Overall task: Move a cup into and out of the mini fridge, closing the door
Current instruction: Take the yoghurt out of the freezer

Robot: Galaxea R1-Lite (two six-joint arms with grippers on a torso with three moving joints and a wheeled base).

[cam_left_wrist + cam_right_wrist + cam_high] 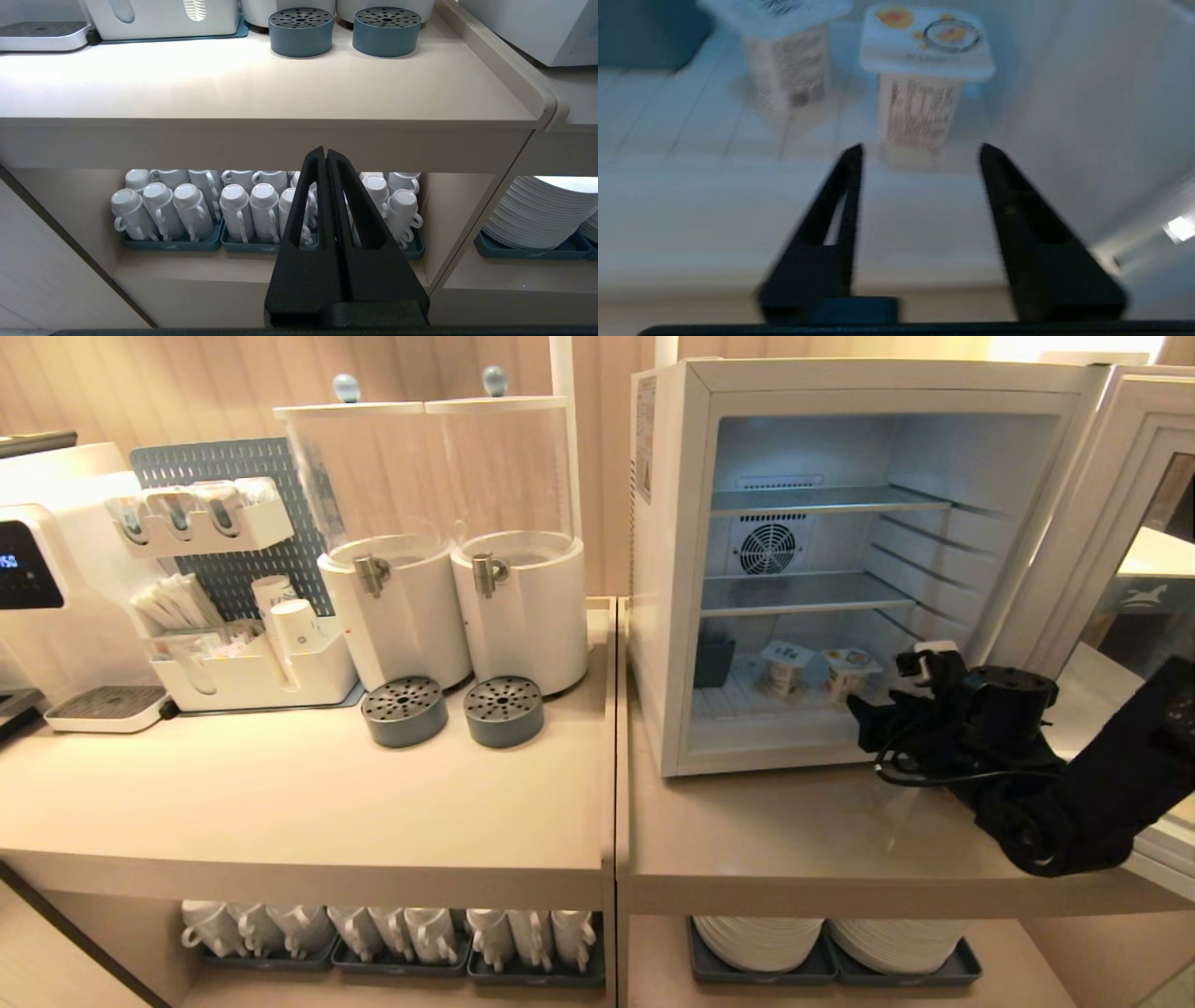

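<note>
Right claw lined up on a cup inside the open fridge

The fridge [667,569] stands on the bench [803,840] with its door [1106,513] swung wide at 3 o'clock; two lidded cups sit on its floor, and the nearer cup [924,84] is framed at 12 o'clock by the right claw [920,151], spread and empty at the threshold. Nothing is gripped yet, so lifting out, returning and shutting the door are judged outstanding. A second cup [784,60] beside it and the fridge's side wall leave little room. The left claw [326,156] is clenched, parked before the mug shelf.
</note>
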